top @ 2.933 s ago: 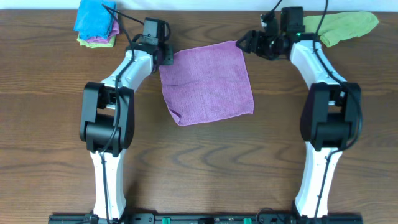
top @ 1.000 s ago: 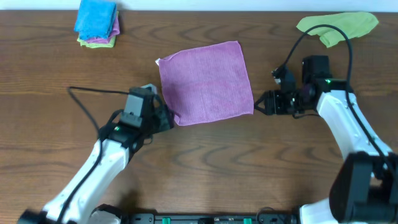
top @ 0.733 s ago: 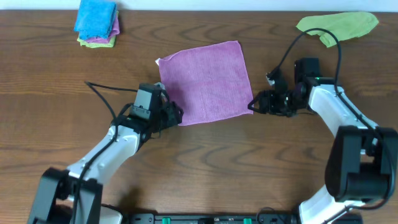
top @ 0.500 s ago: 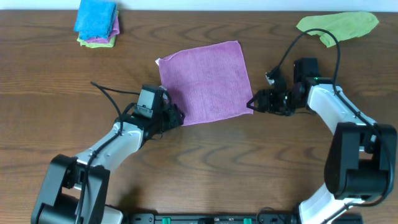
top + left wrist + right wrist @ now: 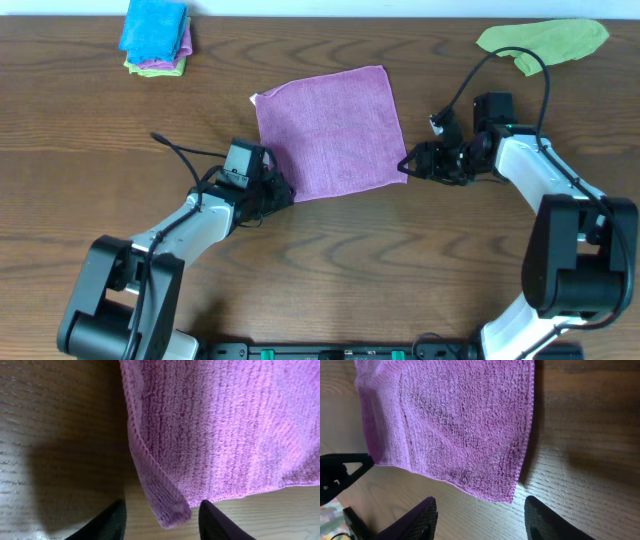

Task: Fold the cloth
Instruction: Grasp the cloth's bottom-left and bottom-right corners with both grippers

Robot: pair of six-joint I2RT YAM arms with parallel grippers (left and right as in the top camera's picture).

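In the middle of the surface the cloth lies spread flat in a single layer, a little askew, with no fold made yet. The step in hand looks like the first grasp: each arm has its pincer set at one near corner, ready to take hold.

The left pincer sits at the near-left corner. Its wrist view shows the two dark fingertips spread apart with the slightly curled corner between them, and nothing is gripped. The right pincer sits at the near-right corner, its fingers set wide. That corner lies between them, closer to one finger than the other, and it too is held by nothing. Whether the fingertips touch the wood cannot be told.

The next move probably calls for both pincers to close on their corners, pinching only the one layer. They would then lift together and carry the near edge over to the far edge. The hold on the right seems to need centring first, since that corner sits off to one side.
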